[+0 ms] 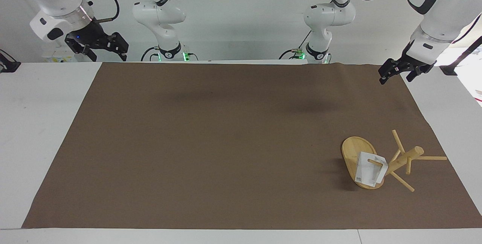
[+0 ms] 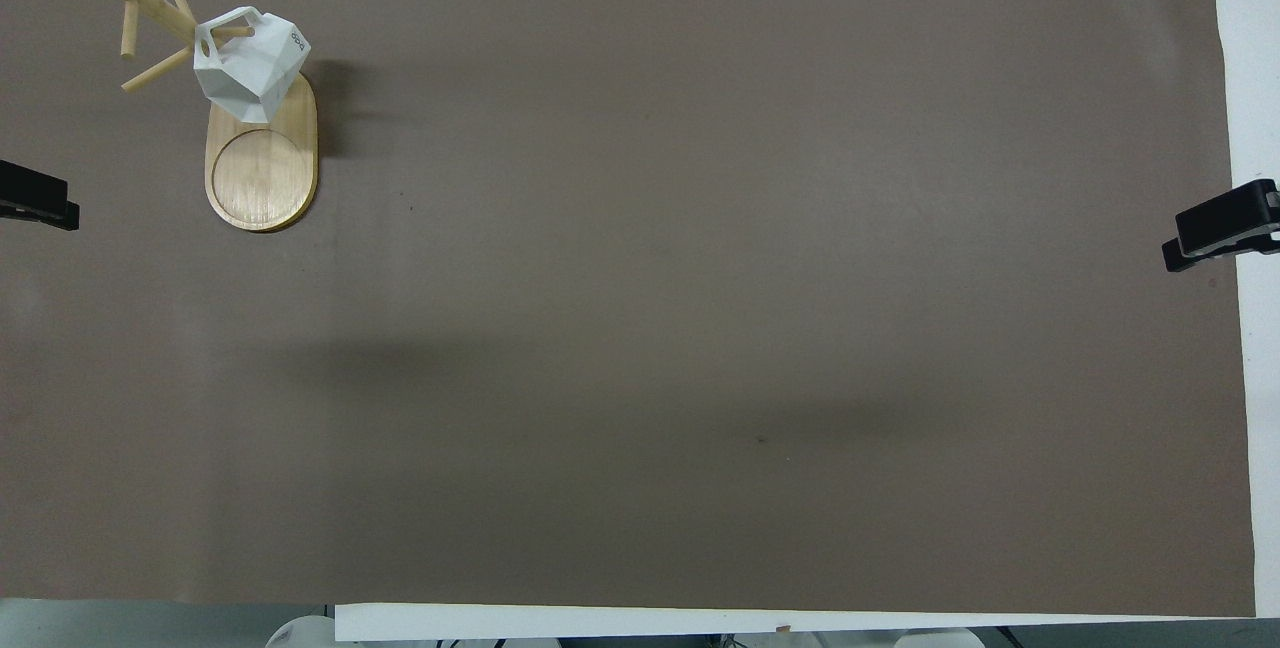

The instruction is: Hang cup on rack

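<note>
The bamboo rack [image 1: 352, 151] stands on the brown mat at the left arm's end of the table, its post and pegs leaning toward that end. The white faceted cup [image 1: 367, 172] hangs by its handle on one of the rack's pegs, over the oval base. In the overhead view the cup [image 2: 250, 68] hangs above the rack's base [image 2: 262, 178]. My left gripper [image 1: 395, 78] is open and empty, raised over the mat's side edge at the left arm's end, well apart from the rack. My right gripper [image 1: 105, 54] is open and empty, waiting at the right arm's end.
A brown mat [image 1: 226, 142] covers most of the white table. Only the tips of the left gripper [image 2: 38, 203] and the right gripper [image 2: 1215, 231] show at the overhead view's side edges.
</note>
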Available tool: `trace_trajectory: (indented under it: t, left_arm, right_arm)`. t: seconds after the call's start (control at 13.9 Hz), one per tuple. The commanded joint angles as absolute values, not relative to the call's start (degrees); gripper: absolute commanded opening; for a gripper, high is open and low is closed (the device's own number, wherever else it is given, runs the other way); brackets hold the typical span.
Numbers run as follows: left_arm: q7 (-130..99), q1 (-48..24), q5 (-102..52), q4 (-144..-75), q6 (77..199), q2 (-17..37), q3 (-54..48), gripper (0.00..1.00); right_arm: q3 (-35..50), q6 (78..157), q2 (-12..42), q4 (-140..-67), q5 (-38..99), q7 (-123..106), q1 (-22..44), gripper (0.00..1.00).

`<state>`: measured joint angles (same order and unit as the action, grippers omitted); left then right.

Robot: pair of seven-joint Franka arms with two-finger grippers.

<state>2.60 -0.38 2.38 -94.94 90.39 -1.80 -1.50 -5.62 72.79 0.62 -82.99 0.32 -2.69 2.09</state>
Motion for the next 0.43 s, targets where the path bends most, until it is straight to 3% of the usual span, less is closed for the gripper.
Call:
trace_trajectory:
  t: [0.0, 0.36]
  left_arm:
    - [4.3, -0.7, 1.8, -88.2, 84.8, 1.7, -1.8, 1.00]
    - [4.3, -0.8, 1.1, -85.1, 82.4, 3.5, -1.9, 1.00]
  right_arm:
    - [-5.6, 73.2, 0.4, -83.0, 0.6, -1.8, 2.2, 1.00]
    - [-5.6, 73.2, 0.3, -83.0, 0.6, -1.8, 2.2, 1.00]
